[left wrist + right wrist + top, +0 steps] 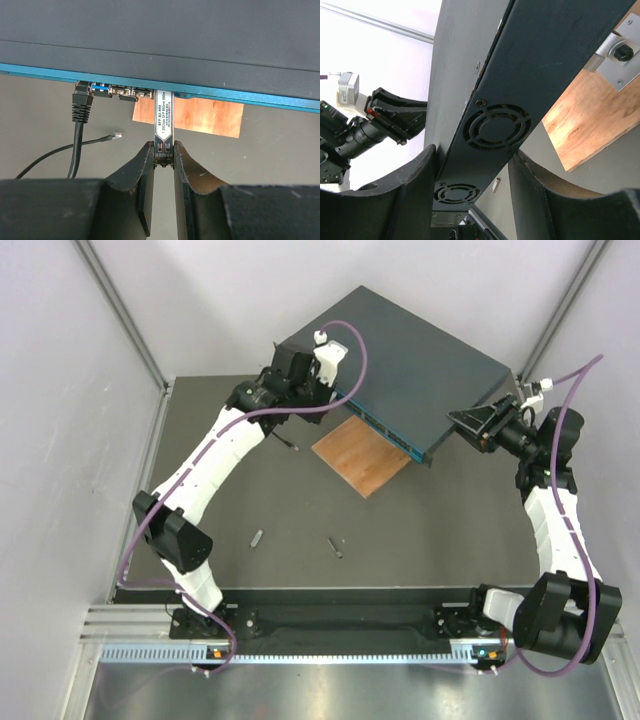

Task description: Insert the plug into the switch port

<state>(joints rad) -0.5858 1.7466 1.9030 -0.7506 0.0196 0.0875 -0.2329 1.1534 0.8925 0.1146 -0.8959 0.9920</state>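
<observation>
Left jaws pinch the plug (163,125), nose at a port (163,93) on the switch (420,370), far centre of desk (260,505). Right jaws clamp the switch's right end. We judge seating unfinished; push home remains.

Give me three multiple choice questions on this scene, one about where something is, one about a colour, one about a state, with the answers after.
1. Relative to the switch, the wooden board lies: A) on top; B) partly under its front edge; C) by the arm bases.
2. The switch's front face is: A) red; B) white; C) teal.
3. The left fingers are: A) shut on the plug; B) open, empty; C) gripping the board.
Answers: B, the board's far end vanishes beneath the switch; C, a teal strip shows in the left wrist view; A, both fingers pinch the silver plug.
</observation>
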